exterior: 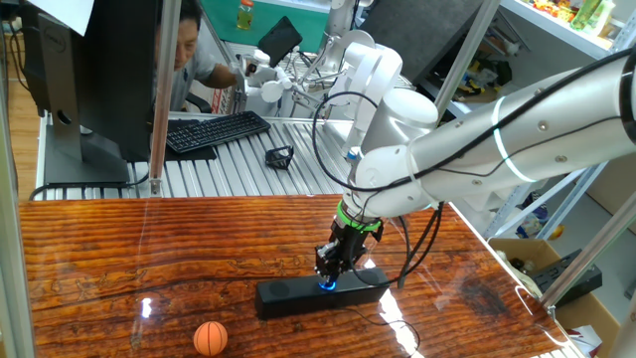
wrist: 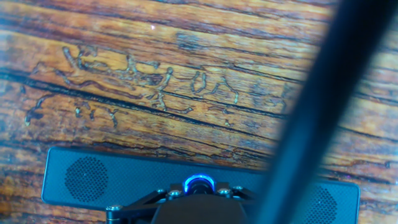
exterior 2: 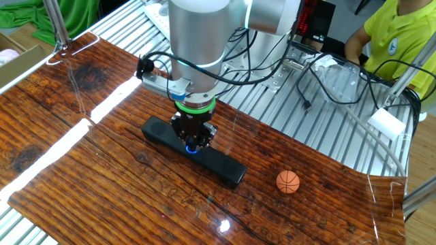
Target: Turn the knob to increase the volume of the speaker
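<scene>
The black two-finger gripper (exterior 2: 193,141) is sitting with jaws seemingly pinching the small blue-glowing round knob (wrist: 199,184) atop the long black rectangular speaker (exterior: 283,295), so turning is apparently underway or pending.

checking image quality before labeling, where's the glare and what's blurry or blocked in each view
One fixed view: small white glare spots on the glossy table, the knob glowing blue under the gripper. The other fixed view: long bright reflection streaks on the wood at left. Hand view: a blurred dark diagonal band covers the right side; the speaker stays sharp.
</scene>
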### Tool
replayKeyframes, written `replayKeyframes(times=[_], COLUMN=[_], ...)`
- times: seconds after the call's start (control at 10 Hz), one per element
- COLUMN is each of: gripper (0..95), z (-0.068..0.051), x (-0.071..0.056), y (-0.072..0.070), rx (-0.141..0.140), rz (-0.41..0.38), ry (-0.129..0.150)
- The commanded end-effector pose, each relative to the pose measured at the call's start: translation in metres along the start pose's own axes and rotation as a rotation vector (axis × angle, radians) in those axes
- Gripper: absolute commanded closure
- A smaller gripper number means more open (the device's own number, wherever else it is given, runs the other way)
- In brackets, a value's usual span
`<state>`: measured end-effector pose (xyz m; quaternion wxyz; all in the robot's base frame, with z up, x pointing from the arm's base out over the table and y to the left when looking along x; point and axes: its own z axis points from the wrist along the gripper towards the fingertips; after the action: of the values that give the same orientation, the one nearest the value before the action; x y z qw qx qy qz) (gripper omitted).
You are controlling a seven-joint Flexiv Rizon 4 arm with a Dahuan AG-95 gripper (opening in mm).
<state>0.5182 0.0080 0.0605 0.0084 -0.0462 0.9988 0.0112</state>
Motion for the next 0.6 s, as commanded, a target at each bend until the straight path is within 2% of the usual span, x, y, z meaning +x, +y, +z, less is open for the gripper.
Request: replayKeyframes(times=[0.1, 0.6], gripper=[95.0, 95.0], z=[0.0005, 0.0006], x=[-0.0006, -0.0006], y=[0.0, 0.0], rx=[-0.007, -0.001], rz=[0.089, 0.185], ry=[0.007, 0.013])
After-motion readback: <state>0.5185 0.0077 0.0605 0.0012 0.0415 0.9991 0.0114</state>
